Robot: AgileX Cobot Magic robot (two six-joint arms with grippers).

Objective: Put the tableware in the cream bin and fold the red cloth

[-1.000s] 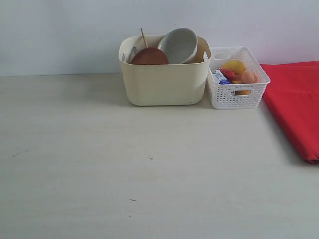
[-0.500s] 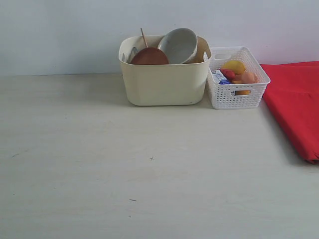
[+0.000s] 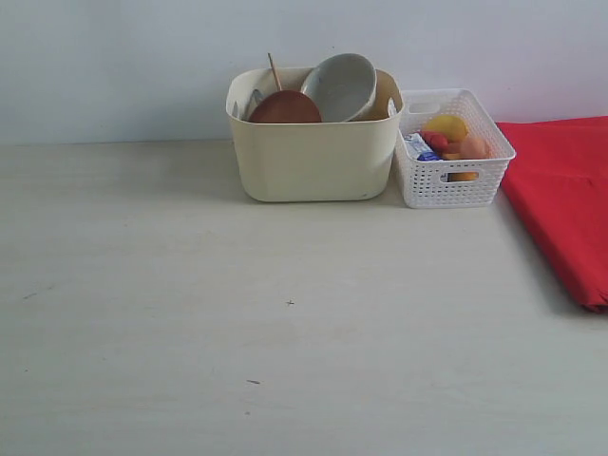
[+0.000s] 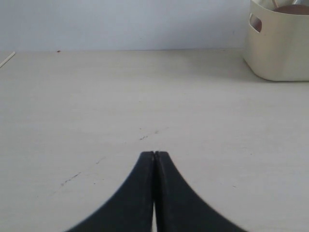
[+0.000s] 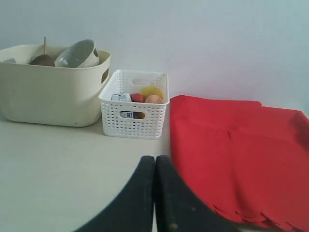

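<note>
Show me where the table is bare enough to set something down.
Bare table spreads wide in front of the cream bin and white basket, and left of the bin. Crowded: the back right, where bin, basket and red cloth sit close together.

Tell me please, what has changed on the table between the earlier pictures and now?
Nothing has visibly changed. The cream bin still holds the bowl and the brown plate, the white basket stands beside it as before, and the red cloth lies in the same place at the right of the exterior view.
</note>
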